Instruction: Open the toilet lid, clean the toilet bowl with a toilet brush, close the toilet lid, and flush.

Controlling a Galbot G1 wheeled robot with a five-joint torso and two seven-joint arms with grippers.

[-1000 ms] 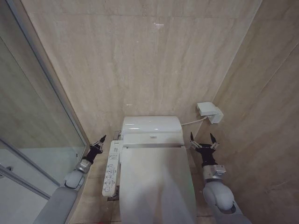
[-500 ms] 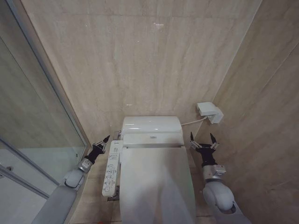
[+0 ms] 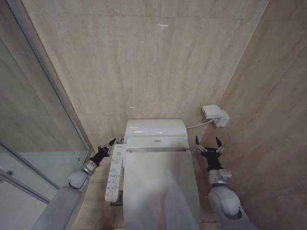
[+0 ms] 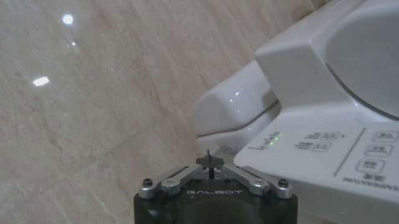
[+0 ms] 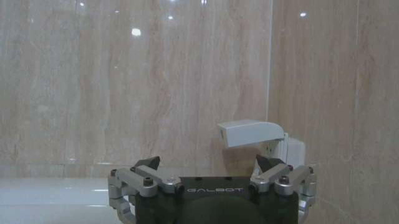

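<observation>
The toilet lid [image 3: 160,187] lies flat and closed, a glossy white oval filling the lower middle of the head view. It covers the toilet bowl, which is hidden. The toilet brush is out of view. My left gripper [image 3: 110,144] is shut and empty, level with the far end of the side control panel [image 3: 114,173] and close beside it. In the left wrist view its fingertips meet just short of that panel [image 4: 349,158]. My right gripper [image 3: 206,143] hangs open and empty to the right of the toilet's back unit [image 3: 155,129], facing the wall.
A glass shower partition [image 3: 38,124] runs along the left, close to my left arm. A white wall box [image 3: 215,115] with a hose sits on the right wall, seen ahead of the right gripper [image 5: 207,164]. Tiled walls close in on the back and right.
My left gripper has slid to the right, closer to the toilet's control panel. The right arm and the lid have not moved.
</observation>
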